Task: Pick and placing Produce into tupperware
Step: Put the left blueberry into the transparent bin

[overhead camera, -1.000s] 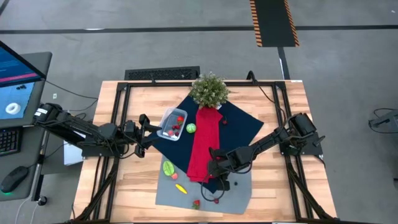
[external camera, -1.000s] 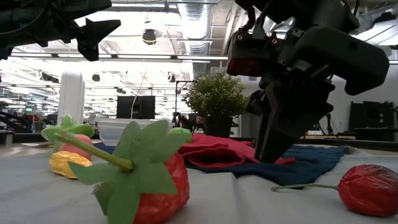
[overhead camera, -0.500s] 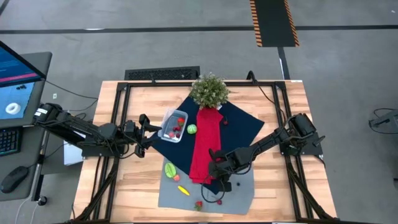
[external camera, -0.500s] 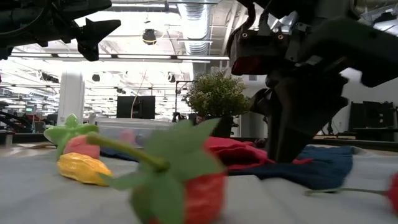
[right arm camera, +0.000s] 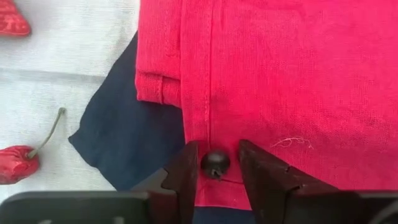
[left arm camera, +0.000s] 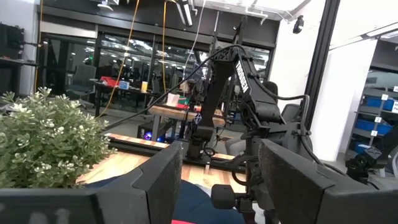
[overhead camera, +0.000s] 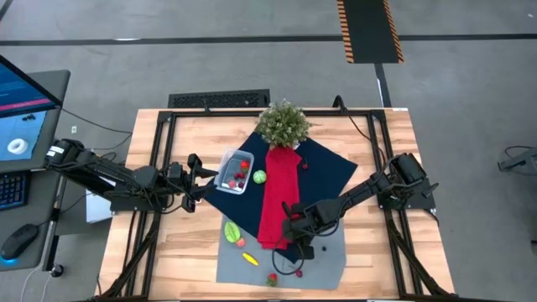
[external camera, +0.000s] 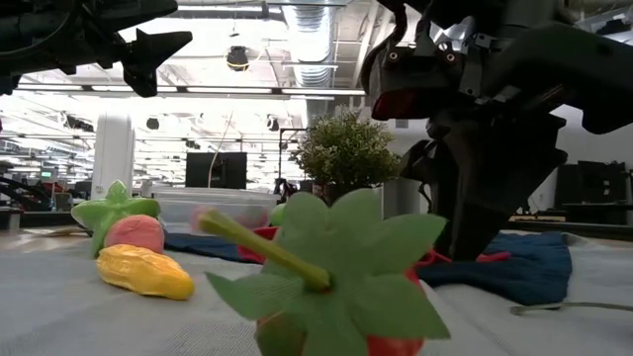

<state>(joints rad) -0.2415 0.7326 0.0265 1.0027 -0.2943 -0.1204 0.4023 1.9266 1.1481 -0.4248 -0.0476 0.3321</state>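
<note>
The clear tupperware stands on the navy cloth with small red pieces inside, and a green round piece lies beside it. On the grey cloth lie a green piece, a pink one, a yellow one, a strawberry and a red stemmed piece. My right gripper points steeply down over the near end of the red cloth strip. It is open, with a small dark berry between its fingertips. My left gripper hangs open, raised, left of the tupperware. My right gripper comes from above, its fingers on either side of the dark berry at the red strip's near hem. The berry sits close to one finger, and a sliver of red shows before the other. Whether the fingers touch berry or cloth, I cannot tell.
A bushy potted plant stands at the far end of the red strip. The table's wood shows bare at the near left and at the right. A monitor and a keyboard stand off the table's left.
The stacked cloths, with the produce on them, have slid a little toward the table's right and near edges. In the low view the strawberry has come nearer and turned its leafy top toward the camera. The red stemmed piece has passed out at that view's right.
</note>
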